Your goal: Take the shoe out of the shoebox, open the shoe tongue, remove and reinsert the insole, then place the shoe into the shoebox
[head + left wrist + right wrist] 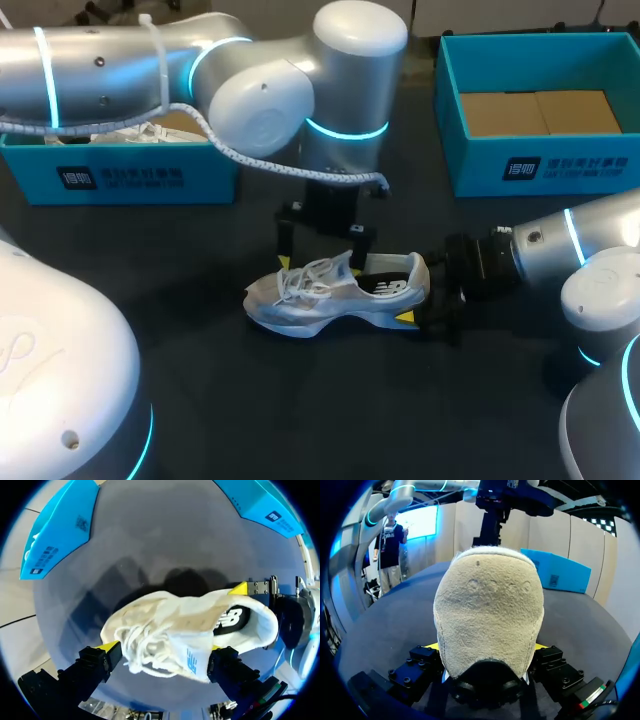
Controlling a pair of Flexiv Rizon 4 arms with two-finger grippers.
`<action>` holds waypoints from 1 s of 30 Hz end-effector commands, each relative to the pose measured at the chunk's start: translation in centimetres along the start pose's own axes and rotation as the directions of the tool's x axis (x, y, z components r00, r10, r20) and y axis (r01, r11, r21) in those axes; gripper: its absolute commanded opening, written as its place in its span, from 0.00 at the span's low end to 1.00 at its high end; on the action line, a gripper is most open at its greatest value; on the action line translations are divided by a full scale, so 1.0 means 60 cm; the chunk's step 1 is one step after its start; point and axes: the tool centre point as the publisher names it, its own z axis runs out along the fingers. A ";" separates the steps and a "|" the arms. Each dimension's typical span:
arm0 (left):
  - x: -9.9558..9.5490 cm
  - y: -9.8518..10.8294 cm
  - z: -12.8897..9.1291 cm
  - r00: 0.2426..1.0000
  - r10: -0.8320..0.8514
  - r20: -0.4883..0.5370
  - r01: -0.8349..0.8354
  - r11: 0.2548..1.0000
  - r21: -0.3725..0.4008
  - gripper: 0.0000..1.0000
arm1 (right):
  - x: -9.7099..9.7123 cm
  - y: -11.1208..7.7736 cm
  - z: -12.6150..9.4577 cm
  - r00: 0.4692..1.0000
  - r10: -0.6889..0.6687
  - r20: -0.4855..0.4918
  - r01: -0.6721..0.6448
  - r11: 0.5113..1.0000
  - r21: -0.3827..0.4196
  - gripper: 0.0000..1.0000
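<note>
White shoe (335, 295) on the dark table (300, 410), heel clamped between the right gripper's (425, 300) fingers.
It stands on its sole: pale mesh, loose white laces, tongue raised. The left gripper (318, 255) hangs over the laces, grip unclear. Two teal shoeboxes (540, 165) stand behind.
</note>
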 end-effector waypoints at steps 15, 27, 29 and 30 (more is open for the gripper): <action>-0.010 0.019 -0.018 0.999 0.007 -0.052 -0.013 0.994 -0.106 0.00 | -0.001 0.002 0.000 1.000 0.000 0.000 0.000 1.000 0.005 0.00; -0.043 0.032 -0.037 0.994 0.013 -0.112 -0.023 0.995 -0.096 0.00 | -0.001 0.002 0.000 1.000 0.000 0.000 0.000 1.000 0.005 0.00; -0.053 0.034 -0.038 0.993 0.004 -0.120 -0.015 0.996 -0.091 0.00 | -0.001 0.002 0.000 1.000 0.000 0.000 0.000 1.000 0.005 0.00; -0.059 0.034 -0.037 0.992 -0.002 -0.124 -0.010 0.996 -0.091 0.00 | -0.001 0.002 0.000 1.000 0.000 0.000 0.000 1.000 0.005 0.00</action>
